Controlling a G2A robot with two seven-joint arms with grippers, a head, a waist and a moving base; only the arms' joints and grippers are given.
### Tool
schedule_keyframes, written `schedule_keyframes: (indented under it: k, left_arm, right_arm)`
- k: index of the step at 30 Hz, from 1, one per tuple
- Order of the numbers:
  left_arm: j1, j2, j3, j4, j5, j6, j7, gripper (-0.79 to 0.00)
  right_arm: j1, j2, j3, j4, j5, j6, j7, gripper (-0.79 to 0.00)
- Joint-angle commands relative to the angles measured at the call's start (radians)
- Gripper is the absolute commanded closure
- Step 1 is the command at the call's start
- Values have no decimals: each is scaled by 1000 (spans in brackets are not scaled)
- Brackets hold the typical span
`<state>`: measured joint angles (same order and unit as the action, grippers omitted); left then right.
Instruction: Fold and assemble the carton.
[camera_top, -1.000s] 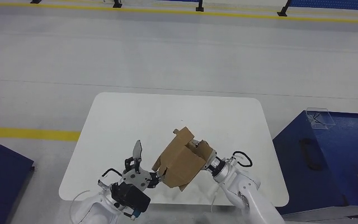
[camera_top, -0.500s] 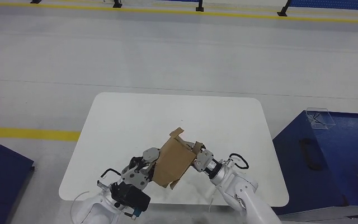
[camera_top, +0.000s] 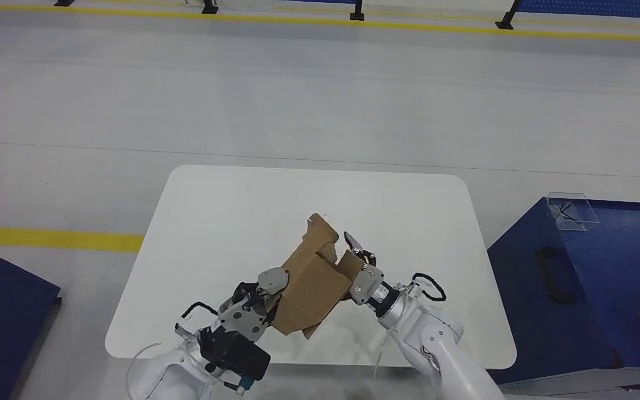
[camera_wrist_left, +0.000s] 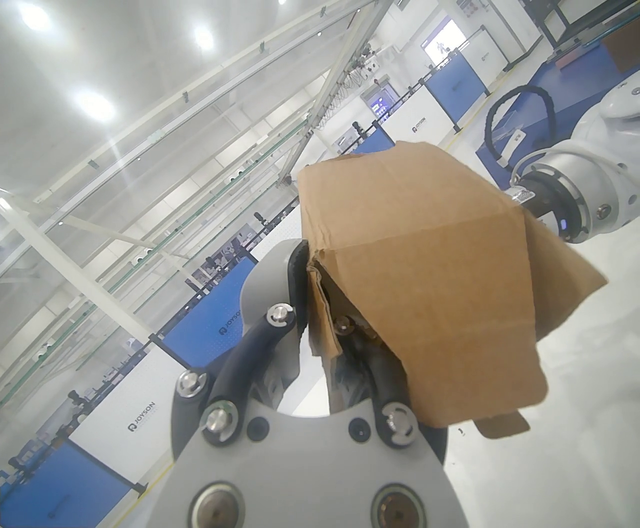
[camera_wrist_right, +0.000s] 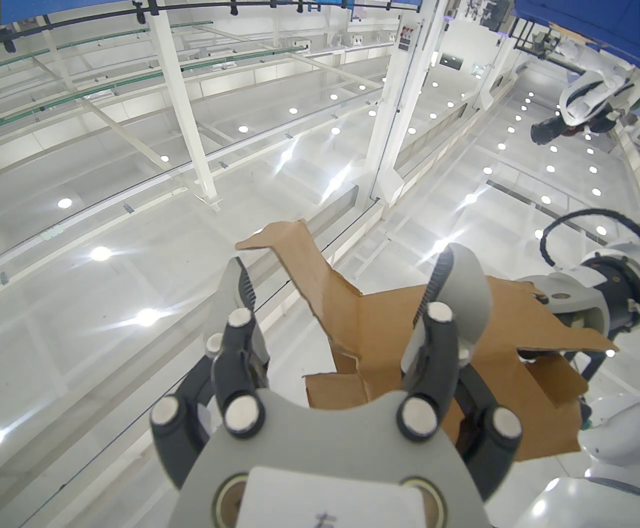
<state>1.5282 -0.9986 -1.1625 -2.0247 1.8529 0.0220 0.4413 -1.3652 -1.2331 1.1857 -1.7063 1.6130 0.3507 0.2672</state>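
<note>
Carton (camera_top: 312, 285) clamped in left end effector (camera_wrist_left: 317, 295).

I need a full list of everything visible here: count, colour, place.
white rounded table: one, white, centre.
brown cardboard carton: one, brown, partly folded, over the table's near half.
blue cabinets: two, blue, one at each side of the table.
clear plastic box: one, transparent, on the cabinet at the right arm's side.
left hand: one, grey, shut on the carton's edge.
right hand: one, grey, open, at the carton's other side.
</note>
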Motion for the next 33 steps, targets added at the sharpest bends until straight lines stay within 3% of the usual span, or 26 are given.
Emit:
schedule_keyframes:
  k: [1, 6, 10, 13, 17, 26, 28, 31, 33]
  left_arm:
    - [-5, -2, -27, -17, -104, -51, -82, 0]
    - [-40, -9, -87, -10, -542, -246, -268, 0]
    - [-97, -12, -113, 58, -892, -393, -448, 0]
    - [-150, -15, -102, 114, -1138, -456, -618, 0]
    - [-220, -21, -72, 178, -1502, -457, -848, 0]
    - [-226, -21, -72, 181, -1527, -453, -865, 0]
    - [-221, -25, -55, 200, -1688, -352, -943, 0]
    - [-294, -26, -82, 244, -2099, -124, -1204, 0]
    - [-341, -26, -95, 294, -2289, 40, -1352, 0]
  right_arm:
    - [-1, 7, 31, 18, -128, -38, 58, -785]
    - [-28, 38, 149, 40, -374, -85, 264, -785]
    - [-67, 55, 253, -10, -423, -119, 387, -785]
    - [-101, 62, 296, -66, -460, -146, 447, -785]
    - [-113, 63, 300, -87, -468, -147, 455, -785]
    - [-113, 63, 300, -89, -466, -148, 452, -785]
    - [-116, 62, 312, -114, -431, -154, 435, -785]
    - [-117, 58, 350, -134, -332, -162, 397, -785]
    - [-118, 60, 370, -140, -302, -127, 371, -785]
